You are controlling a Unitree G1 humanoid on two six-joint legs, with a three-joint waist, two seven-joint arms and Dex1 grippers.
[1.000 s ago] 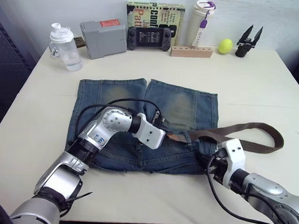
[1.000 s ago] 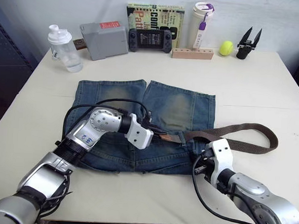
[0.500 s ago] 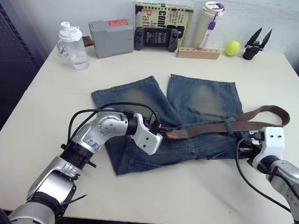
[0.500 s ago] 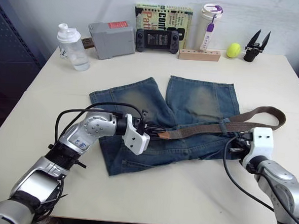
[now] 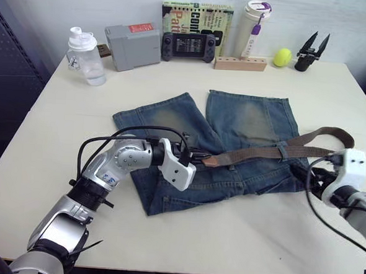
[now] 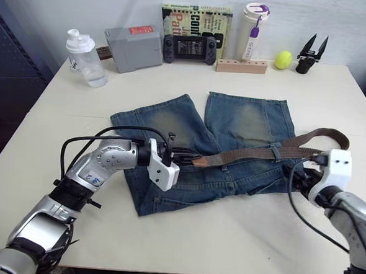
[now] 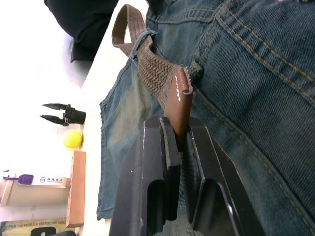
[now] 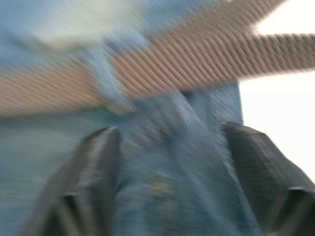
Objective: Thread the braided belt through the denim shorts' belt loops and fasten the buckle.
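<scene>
Head camera: denim shorts point(image 5: 232, 146) lie flat on the bench point(image 5: 63, 167), skewed, waistband toward the robot. Braided belt point(image 5: 263, 151) runs across the waist, passes under one belt loop point(image 5: 283, 150) on the right, then doubles back in a bend by the right edge. Left end effector point(image 5: 193, 157) grips the belt's dark leather tip mid-waist. Right end effector point(image 5: 305, 177) sits at the shorts' right edge. Left wrist camera: both fingers point(image 7: 162, 147) closed on the leather tip, braid trailing away over denim. Right wrist camera: fingers point(image 8: 98, 157) spread wide, nothing between them, denim and belt beneath. Step judged: threading, early; most loops unfilled, buckle not made out. Next: hold the tip still while the right moves in along the belt toward it, then open the left.
</scene>
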